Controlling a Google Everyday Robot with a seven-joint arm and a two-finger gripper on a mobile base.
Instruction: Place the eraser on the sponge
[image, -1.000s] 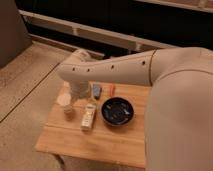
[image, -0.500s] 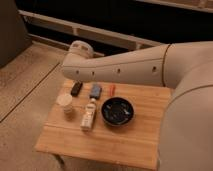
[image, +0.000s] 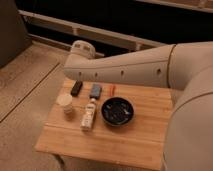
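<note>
The eraser (image: 76, 88) is a small black block lying flat at the back left of the wooden table (image: 145, 135). Just to its right, a small gap apart, lies the blue-grey sponge (image: 95, 90). My white arm (image: 125, 70) stretches from the right across the back of the table, and its rounded joint (image: 81, 50) hangs above and behind the two blocks. My gripper does not show in the camera view; it is beyond or behind that joint. Nothing touches the eraser or the sponge.
A tiny red item (image: 112, 89) lies right of the sponge. A black bowl (image: 117, 111) sits mid-table, with a white bottle (image: 89, 115) lying on its side to its left and a pale cup (image: 65, 105) further left. Behind the table runs a dark wall with rails.
The arm has lifted up and back from over the table's back left corner, and the eraser now shows in full. The objects on the table have not moved.
</note>
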